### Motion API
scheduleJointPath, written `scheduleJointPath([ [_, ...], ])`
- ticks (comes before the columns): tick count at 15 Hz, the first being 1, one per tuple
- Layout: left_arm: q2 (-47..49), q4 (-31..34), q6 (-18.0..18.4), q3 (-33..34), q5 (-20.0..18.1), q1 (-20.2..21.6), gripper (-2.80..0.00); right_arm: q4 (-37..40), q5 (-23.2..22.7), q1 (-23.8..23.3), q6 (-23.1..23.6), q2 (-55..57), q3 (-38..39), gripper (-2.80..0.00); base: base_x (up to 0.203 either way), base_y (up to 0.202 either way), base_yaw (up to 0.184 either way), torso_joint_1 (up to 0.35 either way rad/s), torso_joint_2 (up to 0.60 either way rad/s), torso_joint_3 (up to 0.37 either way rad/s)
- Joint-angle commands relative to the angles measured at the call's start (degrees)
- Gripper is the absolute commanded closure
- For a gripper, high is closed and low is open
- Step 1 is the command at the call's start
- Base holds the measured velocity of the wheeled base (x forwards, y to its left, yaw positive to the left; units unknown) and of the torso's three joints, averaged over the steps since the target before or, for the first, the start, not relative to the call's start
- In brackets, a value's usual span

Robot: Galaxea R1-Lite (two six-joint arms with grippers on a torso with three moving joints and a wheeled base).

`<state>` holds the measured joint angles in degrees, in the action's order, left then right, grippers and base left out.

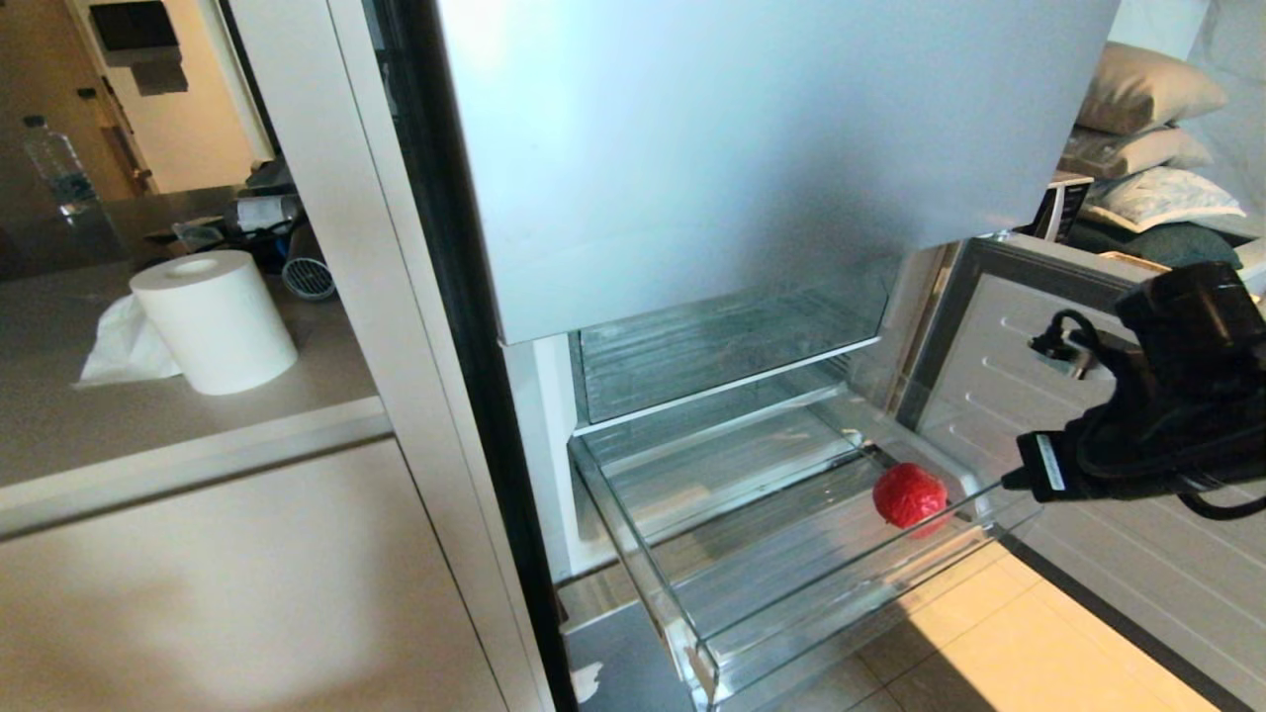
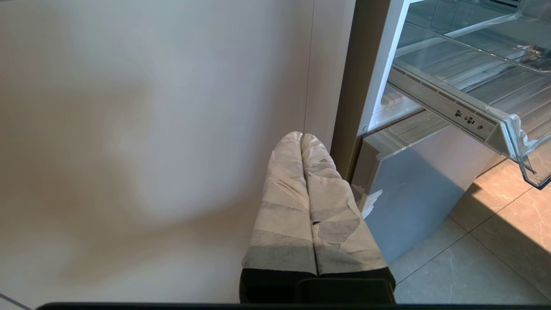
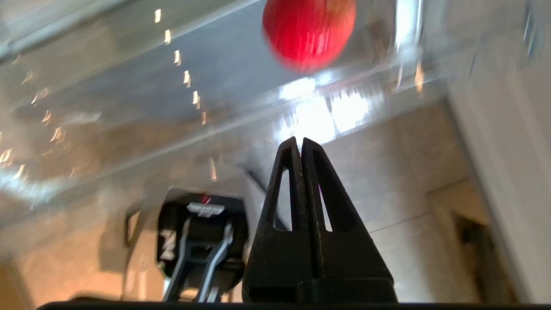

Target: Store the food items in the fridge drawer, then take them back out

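A round glossy red food item (image 1: 908, 494) lies in the pulled-out clear fridge drawer (image 1: 851, 603), near its front right corner. My right arm (image 1: 1137, 445) reaches in from the right, just outside that corner. In the right wrist view the right gripper (image 3: 301, 140) is shut and empty, low in front of the drawer (image 3: 129, 86), and the red item (image 3: 309, 32) shows through the clear plastic beyond the tips. My left gripper (image 2: 301, 135), its fingers wrapped in pale tape, is shut and empty beside the cabinet panel, left of the drawer (image 2: 473, 120).
The open fridge door (image 1: 1039, 396) stands right of the drawer, behind my right arm. A glass shelf (image 1: 712, 356) sits above the drawer. A paper towel roll (image 1: 213, 321) and a water bottle (image 1: 59, 168) stand on the counter (image 1: 99, 415). Tiled floor (image 1: 989, 643) lies below.
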<state>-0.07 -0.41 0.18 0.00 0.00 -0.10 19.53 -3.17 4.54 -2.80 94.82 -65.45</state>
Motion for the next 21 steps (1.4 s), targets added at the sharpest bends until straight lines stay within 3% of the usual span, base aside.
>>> scheduleJointPath([
  [1,-0.01,-0.02,-0.01,0.09,0.0,0.01,0.0,2.8,2.2,0.64,1.16,7.33,-6.55,0.0,0.0,0.0,0.0,0.0,0.0,0.0],
  [3,-0.01,-0.02,-0.01,0.09,0.0,0.01,0.0,7.44,2.99,0.87,2.04,8.52,-11.26,0.0,0.0,0.0,0.0,0.0,0.0,0.0],
  [4,-0.01,-0.02,-0.01,0.09,0.0,0.01,0.0,8.5,3.64,0.9,2.15,9.79,-13.21,-2.8,0.0,0.0,0.0,0.0,0.0,0.0],
  [11,-0.01,-0.02,-0.01,0.09,0.0,0.01,0.0,10.54,5.03,1.57,0.8,19.09,-21.1,-2.8,0.0,0.0,0.0,0.0,0.0,0.0],
  [21,-0.01,-0.02,-0.01,0.09,0.0,0.01,0.0,9.32,6.75,3.75,-5.89,29.6,-28.61,-2.8,0.0,0.0,0.0,0.0,0.0,0.0],
])
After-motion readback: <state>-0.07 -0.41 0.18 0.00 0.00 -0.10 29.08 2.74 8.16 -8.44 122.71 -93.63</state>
